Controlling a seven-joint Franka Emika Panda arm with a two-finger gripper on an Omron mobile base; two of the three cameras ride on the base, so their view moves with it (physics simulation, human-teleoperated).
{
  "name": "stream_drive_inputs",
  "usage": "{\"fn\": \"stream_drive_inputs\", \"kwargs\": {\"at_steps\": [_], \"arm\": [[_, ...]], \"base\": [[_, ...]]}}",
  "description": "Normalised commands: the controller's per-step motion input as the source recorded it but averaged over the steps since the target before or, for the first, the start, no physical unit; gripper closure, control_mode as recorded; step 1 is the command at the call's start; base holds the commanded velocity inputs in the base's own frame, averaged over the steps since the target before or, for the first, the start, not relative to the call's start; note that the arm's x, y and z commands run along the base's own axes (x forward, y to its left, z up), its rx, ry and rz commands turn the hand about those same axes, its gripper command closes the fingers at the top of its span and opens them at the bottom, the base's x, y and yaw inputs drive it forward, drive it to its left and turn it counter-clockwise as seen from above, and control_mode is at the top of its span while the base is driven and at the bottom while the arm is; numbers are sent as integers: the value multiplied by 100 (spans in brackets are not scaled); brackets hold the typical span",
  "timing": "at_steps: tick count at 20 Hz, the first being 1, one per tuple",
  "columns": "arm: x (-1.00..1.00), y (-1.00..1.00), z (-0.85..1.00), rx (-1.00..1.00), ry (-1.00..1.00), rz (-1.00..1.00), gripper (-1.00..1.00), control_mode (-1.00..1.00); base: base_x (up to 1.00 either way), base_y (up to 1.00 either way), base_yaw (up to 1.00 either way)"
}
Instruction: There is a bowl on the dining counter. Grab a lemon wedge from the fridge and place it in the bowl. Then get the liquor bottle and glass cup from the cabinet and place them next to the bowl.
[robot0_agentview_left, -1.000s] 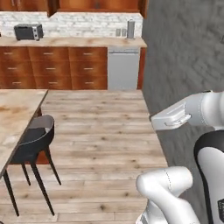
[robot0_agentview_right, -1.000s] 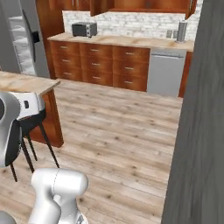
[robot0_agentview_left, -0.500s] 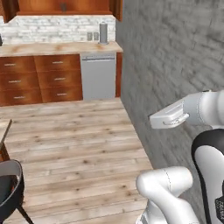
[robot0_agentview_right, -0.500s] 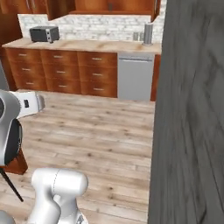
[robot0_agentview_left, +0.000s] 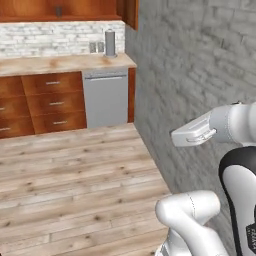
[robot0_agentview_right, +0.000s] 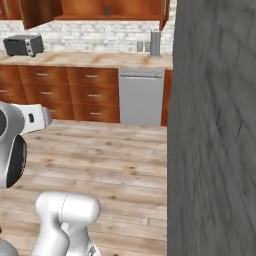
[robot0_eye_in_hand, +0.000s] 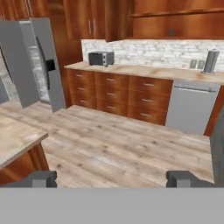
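My gripper (robot0_eye_in_hand: 111, 179) is open, its two dark fingertips (robot0_eye_in_hand: 41, 178) far apart with nothing between them. It hangs in the air above the wooden floor and looks toward the kitchen's back wall. The grey fridge (robot0_eye_in_hand: 37, 65) stands at the left of the hand view with its doors open. A corner of the light wooden dining counter (robot0_eye_in_hand: 15, 140) shows at the lower left. Wooden wall cabinets (robot0_eye_in_hand: 87, 19) hang above the back counter, and beside them is an open shelf (robot0_eye_in_hand: 175, 26). The bowl, lemon wedge, liquor bottle and glass cup are out of view.
A grey stone wall (robot0_agentview_left: 200, 65) rises close on the right of the base. A steel dishwasher (robot0_agentview_left: 106, 97) sits under the back counter (robot0_agentview_right: 85, 59), which carries a microwave (robot0_agentview_right: 22, 45) and a silver canister (robot0_agentview_left: 110, 42). Wooden floor (robot0_agentview_left: 75, 175) lies ahead.
The whole picture has shifted left and drawn nearer, so the base has moved. The dining counter and chair have left the base views. The gripper stays open.
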Motion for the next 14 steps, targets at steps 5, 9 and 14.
{"fn": "stream_drive_inputs", "kwargs": {"at_steps": [5,9,14], "arm": [[0,0,0,0,0,0,-100,100],[0,0,0,0,0,0,-100,100],[0,0,0,0,0,0,-100,100]], "base": [[100,61,-14],[100,56,-11],[100,56,-9]]}}
